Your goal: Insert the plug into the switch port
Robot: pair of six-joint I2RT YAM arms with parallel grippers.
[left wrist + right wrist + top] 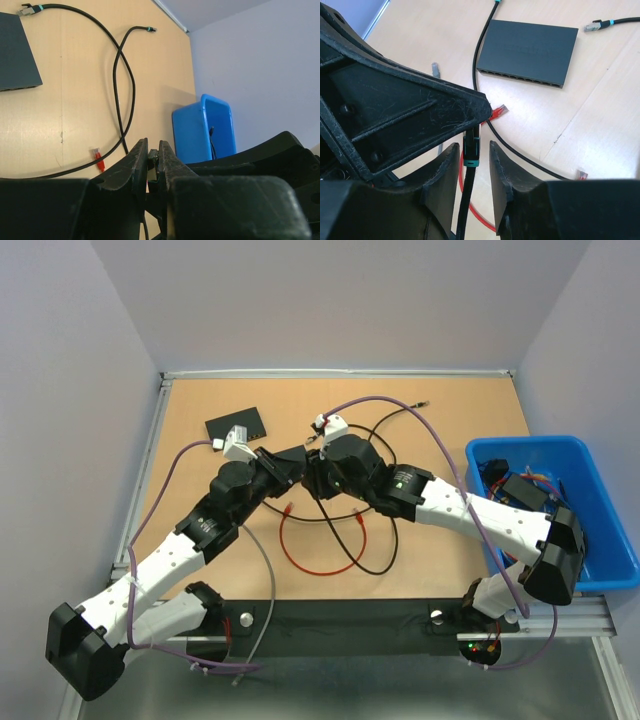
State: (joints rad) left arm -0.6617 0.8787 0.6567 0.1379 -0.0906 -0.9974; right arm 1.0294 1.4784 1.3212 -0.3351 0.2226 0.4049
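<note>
At mid-table, left gripper (153, 148): clamped on the plug (471, 145)
Right gripper (472, 152): spread around cable (465, 196)
Switch (237, 425): seen far left

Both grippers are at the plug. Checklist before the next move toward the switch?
1. left gripper shut on plug: ok.
2. right gripper around cable just below the plug: ok, jaws open, not clamped.
3. switch ports in view, front row unblocked: ok.
4. plug lined up with a port: not ok, held well off the switch.
5. plug clip orientation: cannot tell.
6. approach free: ok, red plug lies well clear of the ports.
</note>
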